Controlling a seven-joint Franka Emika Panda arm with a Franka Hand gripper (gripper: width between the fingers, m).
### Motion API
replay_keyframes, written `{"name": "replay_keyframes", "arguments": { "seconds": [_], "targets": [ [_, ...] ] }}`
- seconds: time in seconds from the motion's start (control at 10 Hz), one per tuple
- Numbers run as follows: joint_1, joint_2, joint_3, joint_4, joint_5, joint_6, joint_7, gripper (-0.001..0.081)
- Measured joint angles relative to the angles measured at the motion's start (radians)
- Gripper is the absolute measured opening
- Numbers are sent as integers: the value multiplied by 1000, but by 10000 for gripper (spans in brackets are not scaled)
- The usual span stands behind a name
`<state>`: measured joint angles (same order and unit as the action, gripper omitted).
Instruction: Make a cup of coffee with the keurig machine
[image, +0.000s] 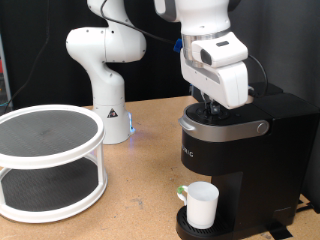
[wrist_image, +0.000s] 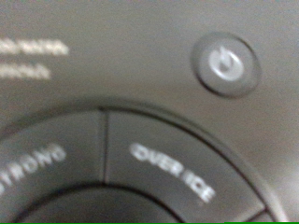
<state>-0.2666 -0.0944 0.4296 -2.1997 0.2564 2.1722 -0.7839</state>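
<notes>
Gripper (image: 208, 103) is down on top of the coffee machine (image: 235, 165), right at the silver lid handle (image: 225, 127); can't tell if the jaws are open or closed. Wrist view is a blurry close-up of the button panel: power button (wrist_image: 225, 63), "OVER ICE" button (wrist_image: 173, 173), "STRONG" button (wrist_image: 37, 166). White mug (image: 201, 204) sits on the drip tray (image: 183, 229) under the spout. White two-tier rack (image: 48, 160) at the exterior view's left.
</notes>
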Motion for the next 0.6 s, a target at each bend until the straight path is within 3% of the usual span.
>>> {"name": "replay_keyframes", "arguments": {
  "seconds": [0.4, 0.6],
  "targets": [
    [6, -80, 1, -92, 152, 111, -28, 2],
    [4, -120, -1, -104, 184, 108, -47, 2]
  ]
}}
